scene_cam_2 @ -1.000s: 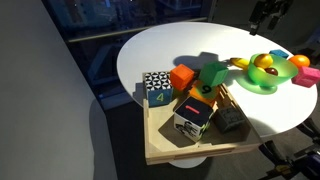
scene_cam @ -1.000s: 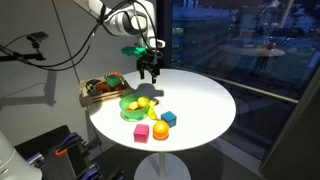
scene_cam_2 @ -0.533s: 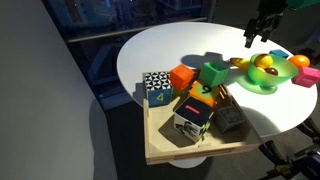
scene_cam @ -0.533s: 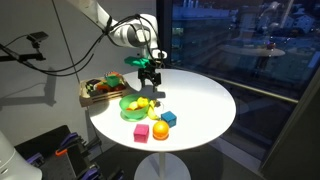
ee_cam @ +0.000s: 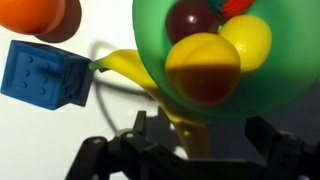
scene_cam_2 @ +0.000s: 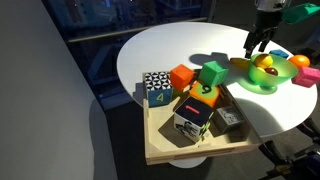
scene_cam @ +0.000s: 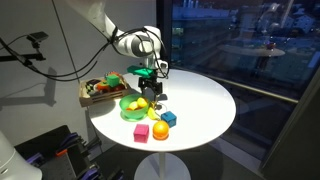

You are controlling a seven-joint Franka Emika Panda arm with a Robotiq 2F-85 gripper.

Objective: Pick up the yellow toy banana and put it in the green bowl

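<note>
The yellow toy banana lies on the white table against the rim of the green bowl. One end of it runs under the rim toward my gripper. The gripper is open and low over the table, with its fingers either side of that end. The bowl holds a yellow ball, a red ball and other toy fruit. In both exterior views the gripper hangs right beside the bowl, over the banana.
A blue block and an orange lie close to the banana. A pink block sits near the table's front edge. A wooden tray with several cubes stands next to the bowl.
The gripper has come down from above the table and moved toward the bowl. It now sits low over the banana. The banana and bowl have not moved.
</note>
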